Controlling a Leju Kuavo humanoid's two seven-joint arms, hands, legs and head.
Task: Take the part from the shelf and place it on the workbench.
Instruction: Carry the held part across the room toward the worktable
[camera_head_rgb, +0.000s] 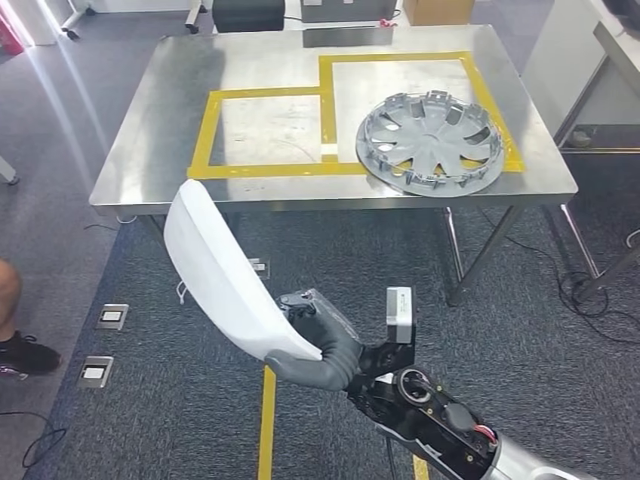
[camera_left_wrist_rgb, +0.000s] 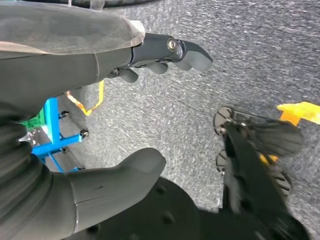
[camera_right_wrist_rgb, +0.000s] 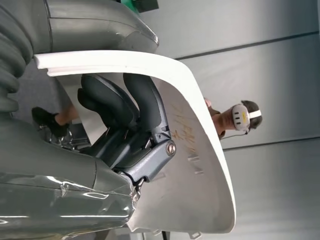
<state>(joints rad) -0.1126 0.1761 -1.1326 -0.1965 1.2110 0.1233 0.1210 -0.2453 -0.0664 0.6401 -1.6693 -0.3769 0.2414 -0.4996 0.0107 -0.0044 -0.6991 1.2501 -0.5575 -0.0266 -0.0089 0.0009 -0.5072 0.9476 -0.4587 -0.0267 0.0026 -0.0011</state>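
Observation:
My right hand (camera_head_rgb: 321, 345) grips a white curved shell part (camera_head_rgb: 223, 270) by its lower end and holds it in the air above the carpet, short of the steel workbench (camera_head_rgb: 151, 130). The right wrist view shows dark fingers (camera_right_wrist_rgb: 128, 107) curled against the inner face of the white part (camera_right_wrist_rgb: 196, 165), the thumb on the other face. On the workbench, yellow tape (camera_head_rgb: 328, 110) marks two rectangles. A grey wheel cover (camera_head_rgb: 429, 140) lies over the right rectangle's near corner. My left hand (camera_left_wrist_rgb: 113, 110) hangs over the floor, thumb and fingers apart, holding nothing.
A person (camera_right_wrist_rgb: 234, 117) wearing a headset stands beyond the white part. A shoe (camera_head_rgb: 23, 352) of someone is at the left edge. Floor sockets (camera_head_rgb: 104, 345) and a yellow floor line (camera_head_rgb: 266, 425) lie ahead. A blue cart frame (camera_left_wrist_rgb: 53, 132) stands near my left side.

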